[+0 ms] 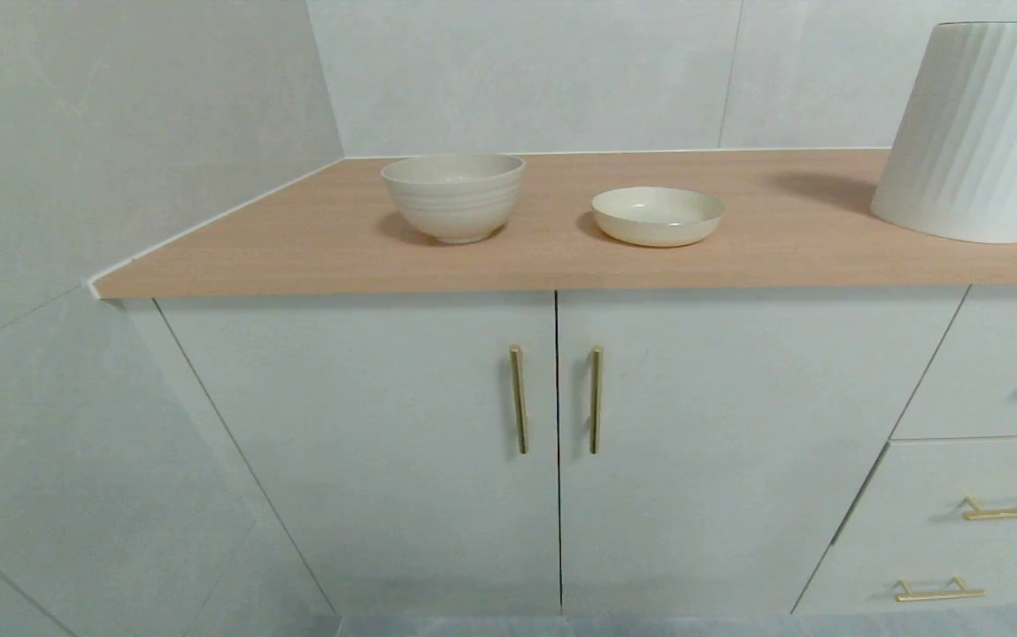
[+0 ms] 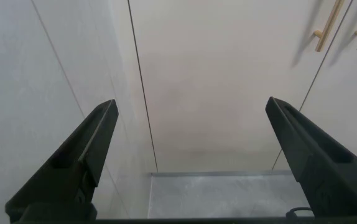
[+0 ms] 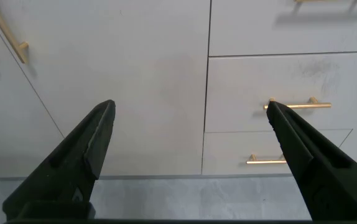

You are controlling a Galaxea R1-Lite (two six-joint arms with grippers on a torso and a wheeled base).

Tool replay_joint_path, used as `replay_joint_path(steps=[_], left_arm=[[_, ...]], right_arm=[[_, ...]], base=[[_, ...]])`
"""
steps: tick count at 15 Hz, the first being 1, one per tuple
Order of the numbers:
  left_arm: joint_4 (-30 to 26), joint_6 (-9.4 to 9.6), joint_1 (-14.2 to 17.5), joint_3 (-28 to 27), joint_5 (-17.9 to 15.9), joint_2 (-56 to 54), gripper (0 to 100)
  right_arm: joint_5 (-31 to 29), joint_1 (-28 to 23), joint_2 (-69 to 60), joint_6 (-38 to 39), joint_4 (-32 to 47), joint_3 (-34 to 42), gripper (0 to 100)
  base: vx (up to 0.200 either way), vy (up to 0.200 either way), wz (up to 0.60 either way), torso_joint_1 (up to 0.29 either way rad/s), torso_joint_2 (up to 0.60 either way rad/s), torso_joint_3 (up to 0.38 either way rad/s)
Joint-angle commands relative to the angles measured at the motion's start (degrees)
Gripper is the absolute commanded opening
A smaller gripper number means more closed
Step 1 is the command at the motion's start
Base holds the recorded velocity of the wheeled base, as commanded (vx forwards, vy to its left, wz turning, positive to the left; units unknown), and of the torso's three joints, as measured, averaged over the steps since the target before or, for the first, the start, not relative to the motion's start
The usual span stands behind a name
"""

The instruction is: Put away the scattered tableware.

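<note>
A deep ribbed beige bowl (image 1: pixel 454 195) stands on the wooden countertop (image 1: pixel 561 248), left of centre. To its right sits a shallow cream dish (image 1: pixel 658 215). Below them are two shut cabinet doors with gold handles (image 1: pixel 519 399). My left gripper (image 2: pixel 191 109) hangs low in front of the left cabinet door (image 2: pixel 228 87), open with nothing between its fingers. My right gripper (image 3: pixel 191 109) hangs low facing the cabinet and drawer fronts (image 3: pixel 290 87), also open and empty.
A tall white ribbed cylinder (image 1: pixel 977 133) stands on the counter at the right. Drawers with gold handles (image 1: pixel 1015 508) lie to the right of the doors. A tiled wall (image 1: pixel 74 265) closes off the left side. Grey floor (image 2: pixel 216 196) lies below.
</note>
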State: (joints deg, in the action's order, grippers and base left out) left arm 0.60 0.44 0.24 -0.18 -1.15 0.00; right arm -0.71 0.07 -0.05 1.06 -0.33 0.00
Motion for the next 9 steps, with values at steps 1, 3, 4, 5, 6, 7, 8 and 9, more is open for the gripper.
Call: replay_joint_path(steps=[1, 3, 4, 5, 6, 7, 8, 9], left_arm=[[0.0, 0.0, 0.0, 0.0, 0.0, 0.0, 100], [0.0, 0.0, 0.0, 0.0, 0.0, 0.0, 100], [0.0, 0.0, 0.0, 0.0, 0.0, 0.0, 100], [0.0, 0.0, 0.0, 0.0, 0.0, 0.0, 100], [0.0, 0.0, 0.0, 0.0, 0.0, 0.0, 100], [0.0, 0.0, 0.0, 0.0, 0.0, 0.0, 100], [0.0, 0.0, 0.0, 0.0, 0.0, 0.0, 100], [0.0, 0.0, 0.0, 0.0, 0.0, 0.0, 100]], right_arm=[[0.0, 0.0, 0.0, 0.0, 0.0, 0.0, 100], [0.1, 0.0, 0.0, -0.4, 0.0, 0.0, 100], [0.2, 0.0, 0.0, -0.5, 0.0, 0.0, 100], [0.2, 0.0, 0.0, -0.5, 0.0, 0.0, 100], [0.2, 0.0, 0.0, -0.4, 0.0, 0.0, 100], [0.2, 0.0, 0.0, -0.4, 0.0, 0.0, 100], [0.2, 0.0, 0.0, -0.4, 0.0, 0.0, 100], [0.3, 0.0, 0.0, -0.5, 0.0, 0.0, 100]], base=[[0.0, 0.0, 0.0, 0.0, 0.0, 0.0], [0.0, 0.0, 0.0, 0.0, 0.0, 0.0], [0.0, 0.0, 0.0, 0.0, 0.0, 0.0], [0.0, 0.0, 0.0, 0.0, 0.0, 0.0], [0.0, 0.0, 0.0, 0.0, 0.0, 0.0], [0.0, 0.0, 0.0, 0.0, 0.0, 0.0], [0.0, 0.0, 0.0, 0.0, 0.0, 0.0], [0.0, 0.0, 0.0, 0.0, 0.0, 0.0]])
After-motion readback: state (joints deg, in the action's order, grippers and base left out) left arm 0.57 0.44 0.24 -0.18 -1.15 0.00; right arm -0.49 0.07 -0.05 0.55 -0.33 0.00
